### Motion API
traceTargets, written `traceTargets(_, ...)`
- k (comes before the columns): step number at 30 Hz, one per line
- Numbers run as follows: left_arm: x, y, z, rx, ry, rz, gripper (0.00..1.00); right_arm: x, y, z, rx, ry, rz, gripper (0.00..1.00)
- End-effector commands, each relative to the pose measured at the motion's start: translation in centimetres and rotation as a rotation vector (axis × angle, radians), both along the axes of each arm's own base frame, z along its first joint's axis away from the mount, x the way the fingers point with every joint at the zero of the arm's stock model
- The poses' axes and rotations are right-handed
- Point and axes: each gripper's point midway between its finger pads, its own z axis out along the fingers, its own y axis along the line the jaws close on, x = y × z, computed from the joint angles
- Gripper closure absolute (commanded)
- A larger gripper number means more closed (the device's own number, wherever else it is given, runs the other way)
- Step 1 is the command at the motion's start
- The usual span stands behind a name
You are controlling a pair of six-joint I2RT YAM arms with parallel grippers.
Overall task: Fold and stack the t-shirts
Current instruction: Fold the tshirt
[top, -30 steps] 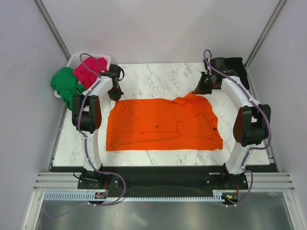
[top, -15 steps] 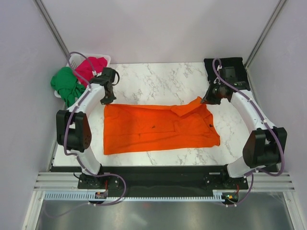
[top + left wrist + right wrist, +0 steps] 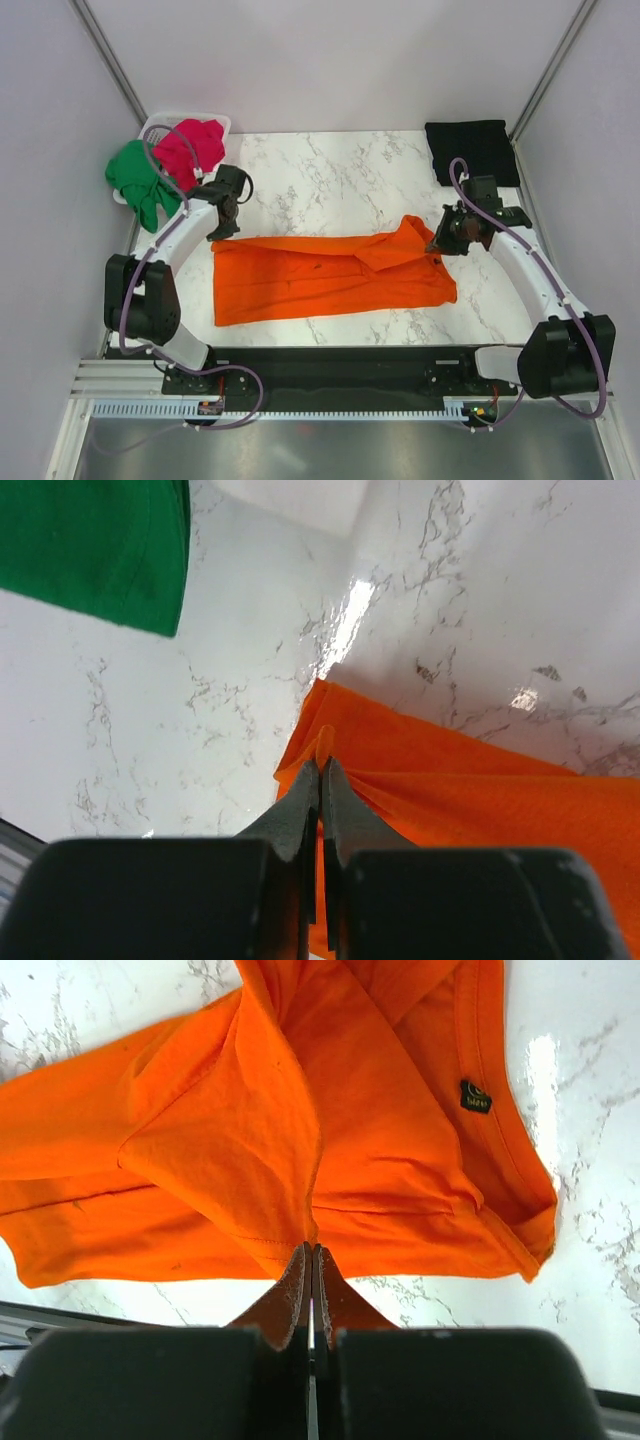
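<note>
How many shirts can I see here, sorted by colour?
orange shirt: 1
black shirt: 1
green shirt: 1
magenta-red shirt: 1
Total: 4

Cannot read neck label (image 3: 476, 1096) on orange t-shirt (image 3: 230, 1150), too small; follow that cloth only to top and left edges of right wrist view; see only a corner of green t-shirt (image 3: 90, 550), cropped top-left in left wrist view; lose most of white basket (image 3: 157, 126) behind it and magenta t-shirt (image 3: 190, 145).
</note>
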Motion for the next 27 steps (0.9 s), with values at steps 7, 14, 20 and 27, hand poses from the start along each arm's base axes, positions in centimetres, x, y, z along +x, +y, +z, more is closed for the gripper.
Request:
traceTargets(7,-4.1,-0.4,-0.1,-0.003,-0.052,0.046,0.90,-3.7,-1.3,-0.5,-0.028,0.013,-0.084,1.00)
traceTargets(14,-7.1,-1.1,-1.6,-0.075,-0.032,0.076,0.85,-6.3,-2.3,-2.4,-0.047,0.039,-0.180,0.99)
traceTargets(20,-9.9,-1.9,-2.5,-0.158,0.005,0.075,0.38,-6.4,-3.4,-1.9,-0.099,0.037,-0.211,0.29)
traceTargets(27,-9.0,-2.1,-0.1,-0.169,-0.050,0.027,0.29,-4.7,-1.6,-0.2,-0.014,-0.022,-0.145,0.16)
